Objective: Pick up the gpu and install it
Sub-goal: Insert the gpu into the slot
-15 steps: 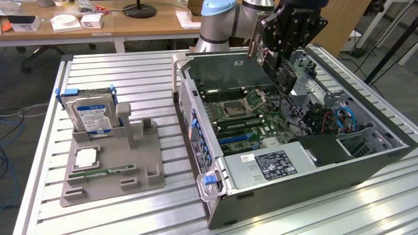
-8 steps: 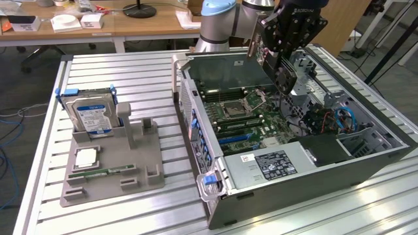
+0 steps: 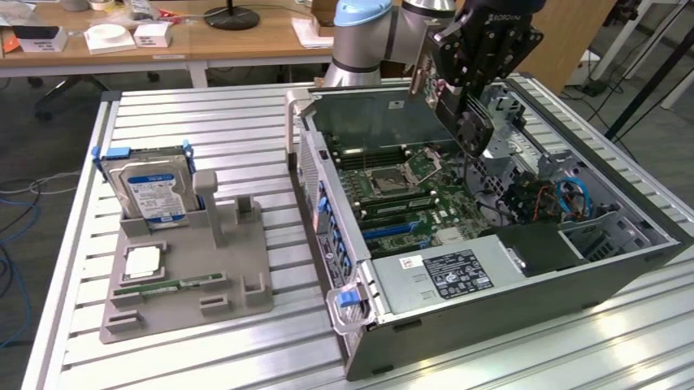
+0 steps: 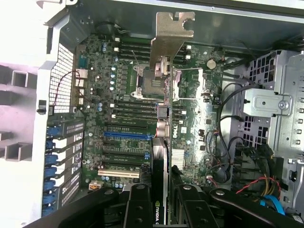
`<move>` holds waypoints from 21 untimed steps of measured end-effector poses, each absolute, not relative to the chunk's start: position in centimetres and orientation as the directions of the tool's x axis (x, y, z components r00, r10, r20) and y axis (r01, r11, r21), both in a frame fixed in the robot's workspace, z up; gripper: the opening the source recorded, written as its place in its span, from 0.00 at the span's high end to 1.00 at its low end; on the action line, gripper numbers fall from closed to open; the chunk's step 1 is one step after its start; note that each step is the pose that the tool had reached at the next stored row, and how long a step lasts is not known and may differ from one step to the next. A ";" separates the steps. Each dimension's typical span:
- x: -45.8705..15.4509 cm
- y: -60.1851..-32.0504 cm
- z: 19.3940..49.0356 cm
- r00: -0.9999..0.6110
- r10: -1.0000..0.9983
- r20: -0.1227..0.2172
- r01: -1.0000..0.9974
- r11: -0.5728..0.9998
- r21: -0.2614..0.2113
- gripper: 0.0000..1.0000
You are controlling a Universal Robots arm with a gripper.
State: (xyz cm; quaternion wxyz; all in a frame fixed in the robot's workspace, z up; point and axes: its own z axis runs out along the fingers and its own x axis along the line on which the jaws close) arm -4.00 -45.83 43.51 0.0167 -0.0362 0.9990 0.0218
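Well off to the exterior view's left of the gripper: gray parts holder on the slatted table. It carries a hard drive standing upright, a CPU chip lying flat and a memory stick in its groove. All are well apart from the gripper.

Next over is the open computer case, on its side. Its motherboard faces up, directly below the gripper. The CPU socket and blue expansion slot are under the hanging card and apart from it.

The gripper hovers above the case, pinching the gpu. The wrist view shows black fingers on either face of the card, which is seen edge-on. The silver end bracket is at the card's end away from the fingers. The gpu hangs below the fingertips, tilted in the exterior view and clear of the board, not seated in any slot.

Handling, my read: light and stiff but fragile. The board is thin and the parts are exposed, so squeeze only as hard as needed. Best hold looks like across the cooler block and back face, as here, keeping off the connector edge and bracket. A hold near one end may let the card pivot.

To the exterior view's right of the gripper: silver drive cage and loose cables, near the card and not touching it.
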 end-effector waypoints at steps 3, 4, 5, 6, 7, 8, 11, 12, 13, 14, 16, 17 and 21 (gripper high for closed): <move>-4.0 -45.8 43.5 -0.996 -0.079 -0.035 -0.080 0.996 0.042 0.74; -4.0 -45.8 43.5 -0.996 -0.080 -0.035 -0.082 0.996 0.042 0.74; -4.0 -45.8 43.5 -0.996 -0.081 -0.035 -0.083 0.996 0.042 0.74; -4.0 -45.8 43.5 -0.996 -0.083 -0.035 -0.084 0.996 0.042 0.74; -4.0 -45.8 43.5 -0.996 -0.084 -0.035 -0.086 0.995 0.042 0.74; -4.0 -45.8 43.5 -0.996 -0.086 -0.035 -0.087 0.995 0.042 0.74; -4.0 -45.8 43.5 -0.995 -0.090 -0.035 -0.092 0.995 0.042 0.74; -4.0 -45.8 43.5 -0.995 -0.092 -0.035 -0.093 0.995 0.042 0.74; -4.0 -45.8 43.5 -0.995 -0.093 -0.035 -0.095 0.995 0.042 0.74; -4.0 -45.8 43.5 -0.995 -0.094 -0.035 -0.096 0.995 0.042 0.74; -4.0 -45.8 43.5 -0.995 -0.095 -0.035 -0.097 0.994 0.042 0.74; -4.0 -45.8 43.5 -0.995 -0.095 -0.035 -0.097 0.994 0.042 0.74; -4.0 -45.8 43.5 -0.995 -0.096 -0.035 -0.098 0.994 0.042 0.74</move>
